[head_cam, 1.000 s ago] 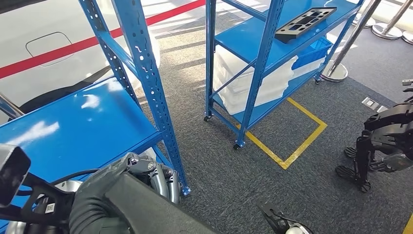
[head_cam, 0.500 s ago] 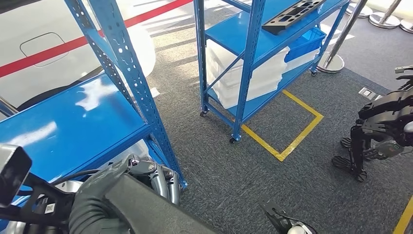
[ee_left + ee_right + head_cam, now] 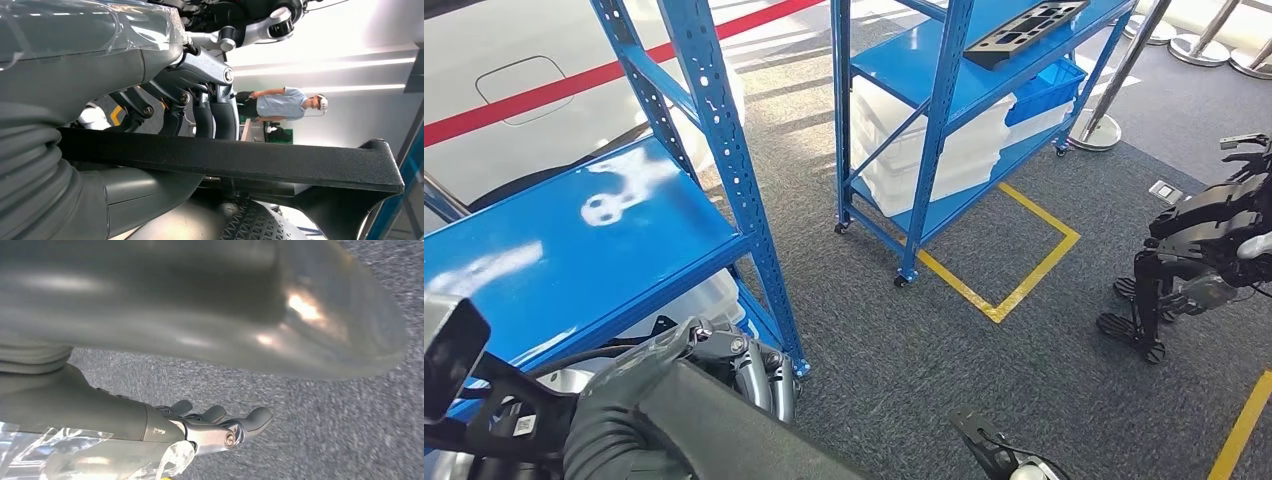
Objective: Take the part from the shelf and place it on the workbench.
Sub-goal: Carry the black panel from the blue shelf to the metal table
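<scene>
My left hand [image 3: 686, 362] grips a long flat black part [image 3: 724, 432] at the bottom left of the head view, in front of the near blue shelf [image 3: 574, 240]. In the left wrist view the black part [image 3: 240, 160] runs across the picture, with the left hand's fingers [image 3: 210, 100] wrapped over it and the thumb beneath. My right hand [image 3: 215, 426] hangs above the grey carpet with its fingers loosely apart and nothing in them. A second black part [image 3: 1024, 30] lies on the upper level of the far blue shelf [image 3: 944, 90].
White bins [image 3: 944, 150] and a blue bin [image 3: 1046, 85] fill the far shelf's lower levels. A yellow floor marking [image 3: 1024, 280] lies beside it. A dark two-legged robot [image 3: 1204, 250] stands at the right, a stanchion base [image 3: 1099, 130] behind. A person [image 3: 280, 102] stands far off.
The whole head view has shifted, so the camera has moved; both shelves sit a little differently in the picture. My left hand keeps the same hold on the black part.
</scene>
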Robot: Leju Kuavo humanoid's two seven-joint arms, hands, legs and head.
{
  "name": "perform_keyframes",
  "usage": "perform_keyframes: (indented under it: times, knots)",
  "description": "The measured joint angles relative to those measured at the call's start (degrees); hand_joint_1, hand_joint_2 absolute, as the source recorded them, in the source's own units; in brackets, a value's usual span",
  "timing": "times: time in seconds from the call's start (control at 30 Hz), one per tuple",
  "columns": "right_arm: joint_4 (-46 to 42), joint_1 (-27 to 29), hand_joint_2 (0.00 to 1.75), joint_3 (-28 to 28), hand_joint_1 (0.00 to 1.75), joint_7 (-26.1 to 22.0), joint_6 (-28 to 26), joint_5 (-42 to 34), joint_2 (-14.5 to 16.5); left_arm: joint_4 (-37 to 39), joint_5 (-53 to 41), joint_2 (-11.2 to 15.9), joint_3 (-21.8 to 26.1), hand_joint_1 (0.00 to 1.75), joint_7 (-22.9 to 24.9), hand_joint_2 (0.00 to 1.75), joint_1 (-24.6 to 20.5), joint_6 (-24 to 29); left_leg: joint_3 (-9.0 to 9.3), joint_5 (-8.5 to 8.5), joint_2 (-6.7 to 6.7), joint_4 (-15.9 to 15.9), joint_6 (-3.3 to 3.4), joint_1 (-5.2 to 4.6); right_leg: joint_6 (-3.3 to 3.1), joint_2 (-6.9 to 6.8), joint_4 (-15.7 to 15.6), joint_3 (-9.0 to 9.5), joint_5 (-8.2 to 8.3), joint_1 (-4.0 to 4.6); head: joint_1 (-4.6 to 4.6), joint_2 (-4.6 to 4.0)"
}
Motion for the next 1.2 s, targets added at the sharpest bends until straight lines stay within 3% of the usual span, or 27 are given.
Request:
perform_keyframes:
  times: [0.07, 0.13, 0.2, 0.27, 0.3, 0.33, 0.4, 0.43, 0.47, 0.5, 0.53, 0.57, 0.63, 0.67, 0.7, 0.77, 0.8, 0.87, 0.9, 0.93, 0.97, 1.0, 1.03, 1.07, 1.1, 1.17, 1.2]
  knots:
    - [0.0, 0.0, 0.0, 0.0, 0.0, 0.0, 0.0, 0.0, 0.0, 0.0, 0.0, 0.0, 0.0, 1.75, 0.0, 1.75, 0.0, 0.0, -0.23, 0.14, 0.0, 0.1, -0.12, 0.08, 0.11, -0.04, -1.5, 1.09, 0.89, -0.11, 0.0, 0.0]
    - [0.0, -0.3, 0.0, 0.0, 0.0, 0.0, 0.0, 0.0, 0.0, 0.0, 0.0, 0.0, 0.0, 1.75, 0.0, 1.75, -0.2, -0.1, -1.55, 0.71, 0.0, 1.1, -0.92, 0.16, 0.37, -0.08, -10.6, 7.07, 2.72, -0.36, 0.03, 0.0]
    - [0.0, -0.5, 0.0, 0.0, 0.0, 0.0, 0.0, 0.1, 0.1, -0.1, 0.0, 0.0, 0.0, 1.75, 0.0, 1.75, -0.4, -0.1, -2.9, 1.62, 0.02, 2.0, -1.99, 0.28, 0.02, -0.1, -18.2, 11.49, 3.95, -0.34, -0.09, 0.0]
    - [0.0, -0.4, 0.0, 0.0, 0.0, 0.0, 0.0, 0.1, 0.1, -0.1, 0.0, 0.0, 0.0, 1.75, 0.0, 1.75, -0.3, -0.1, -3.76, 1.49, -0.03, 2.5, -2.66, 0.62, -1.23, -0.22, -18.0, 10.34, 4.82, -0.23, -0.22, 0.0]
    - [0.0, -0.4, 0.0, 0.0, 0.0, 0.0, 0.0, 0.1, 0.1, -0.1, 0.0, 0.0, 0.0, 1.75, 0.0, 1.75, -0.2, -0.1, -4.47, 0.0, -0.08, 3.8, -2.91, 0.78, -1.86, -0.28, -18.0, 9.67, 5.39, -0.23, -0.23, 0.0]
    - [0.0, -0.4, 0.0, 0.0, 0.0, 0.0, 0.0, 0.1, 0.1, -0.1, 0.0, 0.1, -0.1, 1.75, 0.0, 1.75, -0.2, -0.1, -5.45, -2.49, -0.15, 6.3, -3.12, 0.85, -2.44, -0.35, -18.0, 8.92, 6.02, -0.25, -0.27, 0.0]
    - [0.0, -0.4, 0.0, 0.0, 0.0, 0.0, 0.0, 0.1, 0.0, -0.1, 0.0, 0.1, -0.1, 1.75, 0.0, 1.75, -0.1, -0.1, -7.6, -8.38, -0.2, 14.3, -3.37, 0.87, -3.09, -0.34, -18.0, 7.33, 7.25, -0.02, -0.38, 0.0]
    - [0.0, -0.4, 0.0, 0.0, 0.0, 0.0, 0.0, 0.1, 0.0, -0.1, 0.0, 0.1, -0.1, 1.75, -0.1, 1.75, -0.1, -0.1, -8.21, -10.08, -0.21, 17.9, -3.35, 0.84, -3.24, -0.32, -18.0, 6.55, 7.85, 0.18, -0.43, 0.0]
    - [0.0, -0.3, 0.0, 0.0, 0.0, 0.0, 0.0, 0.1, -0.1, -0.1, 0.0, 0.2, -0.1, 1.75, -0.1, 1.75, 0.0, -0.1, -8.04, -10.54, -0.23, 19.9, -3.15, 0.77, -3.28, -0.27, -17.9, 5.81, 8.42, 0.39, -0.46, 0.0]
    - [0.0, -0.3, 0.0, 0.0, 0.0, 0.0, 0.0, 0.1, -0.1, -0.1, 0.0, 0.2, -0.1, 1.75, -0.1, 1.75, 0.0, -0.1, -6.85, -9.8, -0.25, 19.7, -2.79, 0.58, -3.27, -0.22, -17.9, 5.16, 8.96, 0.58, -0.47, 0.0]
    - [0.0, -0.2, 0.0, 0.0, 0.0, 0.0, 0.0, 0.1, -0.1, -0.1, 0.0, 0.2, -0.1, 1.75, -0.1, 1.75, 0.0, -0.1, -4.57, -8.33, -0.29, 17.3, -2.27, 0.27, -3.24, -0.17, -17.9, 4.58, 9.49, 0.76, -0.47, 0.0]
    - [0.0, -0.2, 0.0, 0.0, 0.0, 0.0, 0.0, 0.1, 0.0, -0.1, 0.0, 0.2, -0.1, 1.75, -0.1, 1.75, -0.1, -0.1, -1.37, -6.97, -0.39, 13.1, -1.52, -0.2, -3.18, -0.14, -17.9, 4.12, 9.99, 0.83, -0.47, 0.0]
    - [0.0, -0.3, 0.0, 0.0, 0.0, -0.1, 0.0, 0.1, 0.2, -0.2, 0.0, 0.2, -0.1, 1.75, -0.1, 1.75, -0.5, -0.1, 4.53, -6.02, -0.59, 4.2, -0.14, -1.12, -2.82, -0.14, -18.0, 3.48, 11.03, 0.89, -0.44, 0.0]
    - [0.0, -0.4, 0.0, 0.0, 0.0, -0.1, 0.0, 0.2, 0.3, -0.3, 0.1, 0.2, -0.1, 1.75, -0.1, 1.75, -0.6, -0.1, 6.02, -6.08, -0.68, 1.6, 0.31, -1.46, -2.53, -0.18, -18.2, 3.33, 11.59, 0.76, -0.46, 0.0]
    - [0.0, -0.4, 0.0, 0.0, 0.0, -0.1, 0.0, 0.2, 0.4, -0.3, 0.1, 0.2, -0.1, 1.75, -0.1, 1.75, -0.7, -0.1, 6.39, -6.08, -0.69, 0.4, 0.5, -1.65, -2.18, -0.22, -18.4, 3.22, 12.2, 0.67, -0.52, 0.0]
    - [0.0, -0.3, 0.0, 0.0, 0.0, -0.1, 0.0, 0.2, 0.3, -0.3, 0.2, 0.2, -0.1, 1.75, -0.1, 1.75, -0.7, -0.1, 5.75, -4.63, -0.59, -0.3, 0.78, -1.56, -1.54, -0.25, -18.8, 2.87, 12.67, 0.54, -0.64, 0.0]
    - [0.0, -0.3, 0.0, 0.0, 0.0, -0.1, 0.0, 0.2, 0.3, -0.3, 0.2, 0.2, -0.1, 1.75, -0.1, 1.75, -0.7, -0.1, 5.29, -3.82, -0.51, -0.7, 0.99, -1.4, -1.29, -0.26, -18.0, 2.4, 11.44, 0.57, -0.65, 0.0]
    - [0.0, -0.3, 0.0, 0.0, 0.0, -0.1, 0.0, 0.3, 0.3, -0.3, 0.2, 0.2, -0.1, 1.75, -0.1, 1.75, -0.6, -0.1, 3.91, -2.13, -0.37, -1.1, 1.3, -1.14, -0.87, -0.29, -12.9, 0.75, 5.85, 0.49, -0.57, 0.0]
    - [0.0, -0.2, 0.0, 0.0, 0.0, -0.1, 0.0, 0.3, 0.3, -0.3, 0.2, 0.2, -0.1, 1.75, -0.1, 1.75, -0.6, -0.2, 2.98, -1.39, -0.35, -1.1, 1.42, -1.13, -0.63, -0.28, -8.8, -0.22, 2.75, 0.46, -0.51, 0.0]
    - [0.0, -0.3, 0.0, 0.0, 0.0, -0.1, 0.0, 0.4, 0.2, -0.3, 0.2, 0.2, -0.1, 1.75, -0.1, 1.75, -0.5, -0.2, 2.06, -0.66, -0.3, -1.1, 1.4, -1.14, -0.38, -0.28, -4.8, -0.92, 0.88, 0.38, -0.48, 0.0]
    - [0.0, -0.3, 0.0, 0.0, 0.0, -0.1, 0.0, 0.4, 0.2, -0.3, 0.2, 0.2, -0.1, 1.75, -0.1, 1.75, -0.4, -0.2, 1.11, 0.07, -0.24, -1.0, 1.35, -1.13, -0.15, -0.29, -1.8, -1.04, 0.55, 0.3, -0.45, 0.0]
    - [0.0, -0.3, 0.0, 0.0, 0.0, -0.1, 0.0, 0.4, 0.2, -0.3, 0.2, 0.2, -0.1, 1.75, -0.1, 1.75, -0.4, -0.2, 0.16, 0.76, -0.19, -0.9, 1.25, -1.12, 0.04, -0.29, -0.7, -0.37, 1.59, 0.18, -0.43, 0.0]
    - [0.0, -0.3, 0.0, 0.0, 0.0, -0.1, 0.0, 0.4, 0.1, -0.3, 0.2, 0.2, -0.1, 1.75, -0.1, 1.75, -0.4, -0.2, -0.76, 1.37, -0.15, -0.7, 1.11, -1.09, 0.18, -0.3, -1.7, 1.29, 3.36, 0.03, -0.42, 0.0]
    - [0.0, -0.3, 0.0, 0.0, 0.0, -0.1, 0.0, 0.4, 0.1, -0.3, 0.2, 0.2, -0.1, 1.75, -0.1, 1.75, -0.4, -0.2, -1.63, 1.91, -0.13, -0.4, 0.91, -1.06, 0.3, -0.33, -4.8, 4.1, 4.83, -0.13, -0.42, 0.0]
    - [0.0, -0.4, 0.0, 0.0, 0.0, -0.1, 0.0, 0.4, 0.1, -0.3, 0.2, 0.2, -0.1, 1.75, -0.1, 1.75, -0.4, -0.2, -2.46, 2.33, -0.12, 0.0, 0.66, -1.1, 0.36, -0.36, -9.4, 7.6, 5.09, -0.16, -0.4, 0.0]
    - [0.0, -0.6, 0.0, 0.0, 0.0, -0.2, 0.0, 0.4, 0.0, -0.4, 0.2, 0.2, -0.1, 1.75, -0.1, 1.75, -0.5, -0.1, -3.62, 3.15, -0.02, 0.8, 0.08, -1.15, -0.16, -0.28, -17.5, 12.87, 3.77, 0.03, -0.45, 0.0]
    - [0.0, -0.6, 0.0, 0.0, 0.0, -0.2, 0.0, 0.4, 0.0, -0.4, 0.3, 0.2, -0.1, 1.75, -0.1, 1.75, -0.5, -0.1, -4.0, 3.64, 0.05, 1.0, -0.21, -1.08, -0.62, -0.22, -19.3, 13.74, 3.14, 0.33, -0.48, 0.0]
